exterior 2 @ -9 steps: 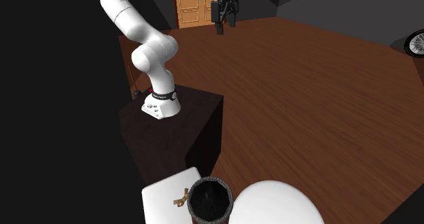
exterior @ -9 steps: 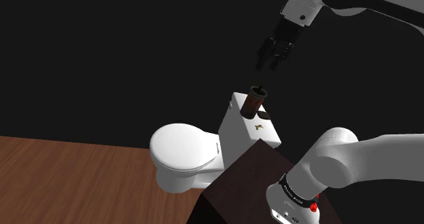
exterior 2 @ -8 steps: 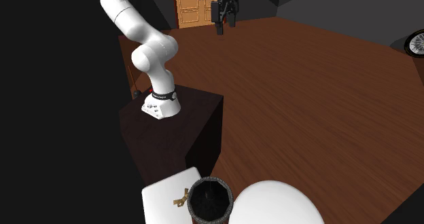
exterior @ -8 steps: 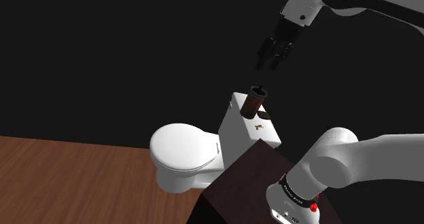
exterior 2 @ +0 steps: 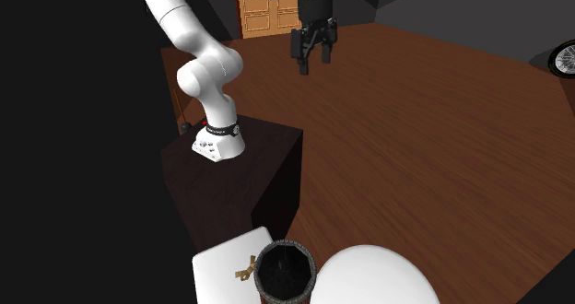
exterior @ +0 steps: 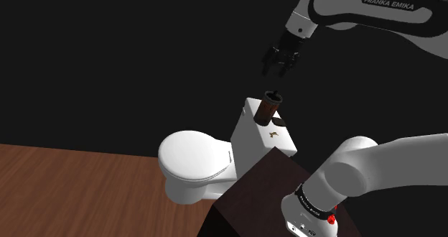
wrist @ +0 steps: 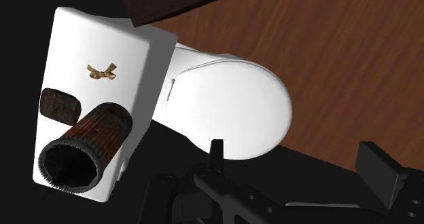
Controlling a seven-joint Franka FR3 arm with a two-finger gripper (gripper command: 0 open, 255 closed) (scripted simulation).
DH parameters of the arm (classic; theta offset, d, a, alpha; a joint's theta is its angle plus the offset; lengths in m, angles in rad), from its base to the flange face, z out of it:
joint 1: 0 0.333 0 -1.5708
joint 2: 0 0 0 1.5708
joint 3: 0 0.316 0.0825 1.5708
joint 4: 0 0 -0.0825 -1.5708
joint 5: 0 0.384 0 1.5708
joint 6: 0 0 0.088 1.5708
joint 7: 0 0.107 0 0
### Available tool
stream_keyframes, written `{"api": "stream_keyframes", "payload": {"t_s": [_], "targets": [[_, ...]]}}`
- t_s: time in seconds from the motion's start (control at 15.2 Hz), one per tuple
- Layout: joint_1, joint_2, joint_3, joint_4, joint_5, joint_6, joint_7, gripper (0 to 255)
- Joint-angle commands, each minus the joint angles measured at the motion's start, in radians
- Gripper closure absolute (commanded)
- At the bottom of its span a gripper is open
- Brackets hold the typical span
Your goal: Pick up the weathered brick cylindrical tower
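The brick tower (exterior: 268,108) is a short brown cylinder with a dark hollow top, standing upright on the white toilet tank (exterior: 255,133). From above its open rim (exterior 2: 286,272) shows beside the tank lid (exterior 2: 221,274). My gripper (exterior: 276,71) hangs in the air above the tower, a little toward the shoulder view's right, apart from it. In the wrist view the tower (wrist: 86,143) lies ahead of and off to one side of the gripper (wrist: 297,167), whose fingers stand wide apart with nothing between them. The second exterior view has the gripper (exterior 2: 314,63) high over the wood floor.
A white toilet with its lid (exterior: 192,156) down stands next to my dark stand (exterior: 262,191). On the tank lie a small dark block (wrist: 60,104) and a tan scrap (wrist: 102,70). Wood floor (exterior 2: 433,155), a wooden door (exterior 2: 265,7) and black areas surround it.
The gripper has shifted toward the shoulder view's left, closer to above the tower, and sits lower in the second exterior view. The tower has not moved.
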Motion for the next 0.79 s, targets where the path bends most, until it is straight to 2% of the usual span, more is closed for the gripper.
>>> {"api": "stream_keyframes", "payload": {"t_s": [0.0,0.73], "targets": [[-0.022,0.046,-0.01,-0.002,-0.013,0.053,0.02,0],[-0.145,0.298,-0.099,0.034,-0.081,0.292,0.105,0]]}}
